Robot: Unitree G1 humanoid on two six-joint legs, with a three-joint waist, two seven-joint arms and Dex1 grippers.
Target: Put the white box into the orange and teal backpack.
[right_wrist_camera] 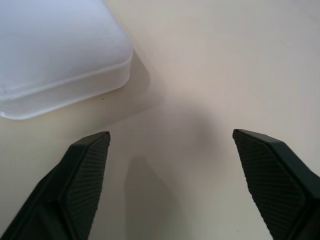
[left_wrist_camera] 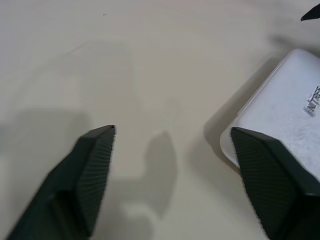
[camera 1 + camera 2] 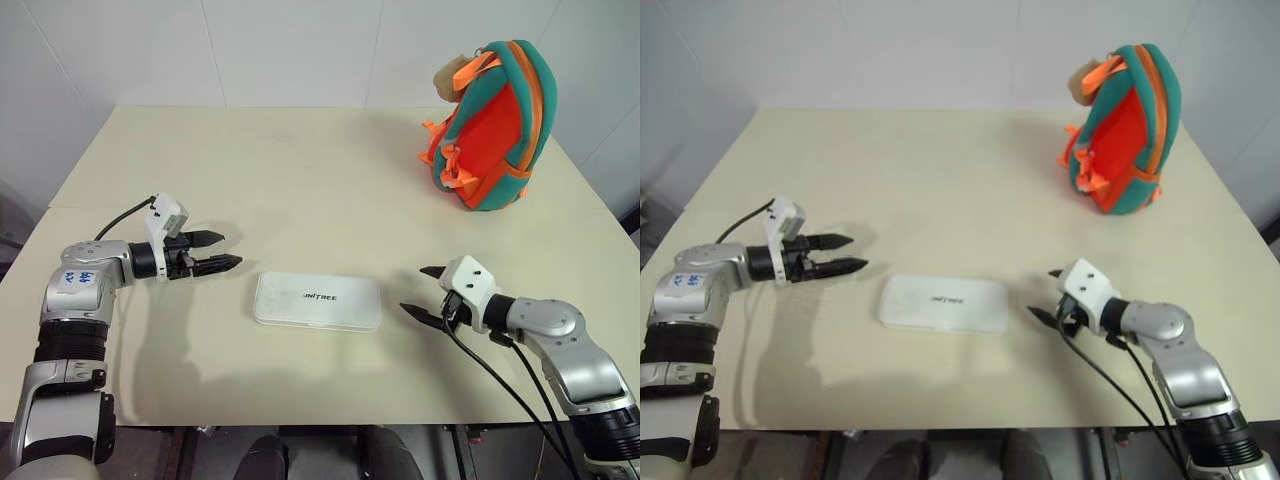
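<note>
Your box (image 3: 317, 301) lies flat on the table (image 3: 300, 170), near the front edge and about centred between the two arms. Lettering faces up, long side running left to right. Nothing touches it.

Your backpack (image 3: 492, 125) stands upright at the far right of the table, well apart from the box. Orange panel faces toward the near left; orange straps hang on its left side, a beige charm (image 3: 449, 77) sits at the top left. Whether its zip is open cannot be told from these views.

Left gripper (image 3: 226, 251): just left of the box, hovering above the table, pointing right toward the box's left end. Fingers spread apart, holding nothing. In the left wrist view the box's end shows just beyond one finger (image 2: 272, 187), with bare table between the fingers; contact between that finger and the box cannot be told there, but the head views show a gap.

Right gripper (image 3: 424, 292): just right of the box, pointing left toward its right end. Fingers wide apart, empty. The right wrist view shows the box's rounded corner (image 1: 60, 55) ahead of the fingers, bare table between them, no contact.

A black cable (image 3: 500, 385) trails from your right wrist toward the near edge.
</note>
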